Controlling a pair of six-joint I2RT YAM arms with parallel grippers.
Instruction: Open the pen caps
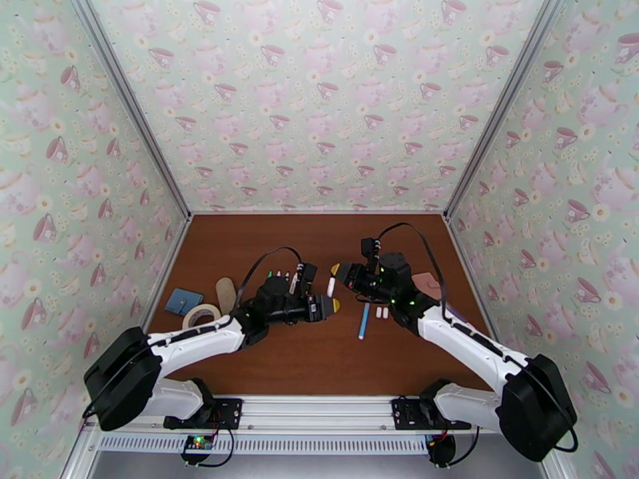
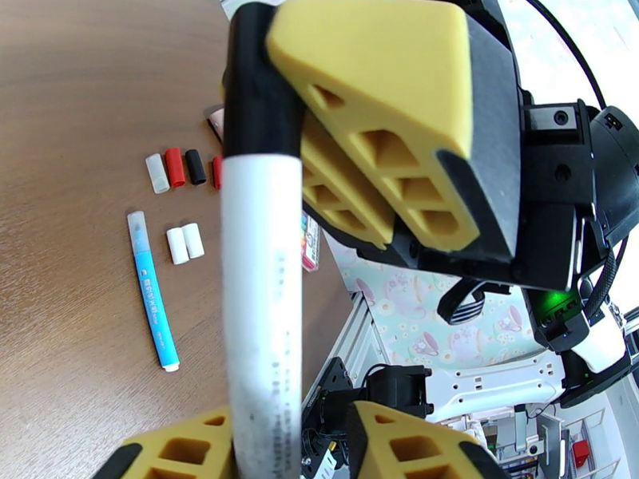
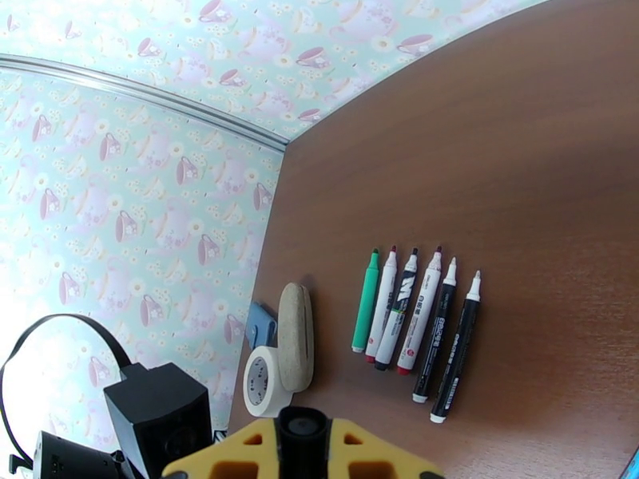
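Observation:
A white pen [image 1: 331, 287] with a black cap hangs above the table middle between both grippers. My right gripper [image 1: 335, 272] is shut on the black pen cap [image 2: 259, 97], whose end shows between its yellow fingers [image 3: 301, 437]. My left gripper [image 2: 279, 449] straddles the white barrel [image 2: 262, 297]: one pad touches it and a gap shows at the other. Several uncapped pens [image 3: 415, 329] lie in a row behind the left arm [image 1: 283, 275]. A blue pen [image 2: 153, 293] and loose pen caps [image 2: 184, 243] in white, red and black lie under the right arm.
A tape roll [image 1: 201, 314], a beige rounded lump [image 1: 226, 293] and a blue flat piece [image 1: 184, 300] sit at the table's left. A pinkish object [image 1: 427, 283] lies by the right arm. Patterned walls close three sides.

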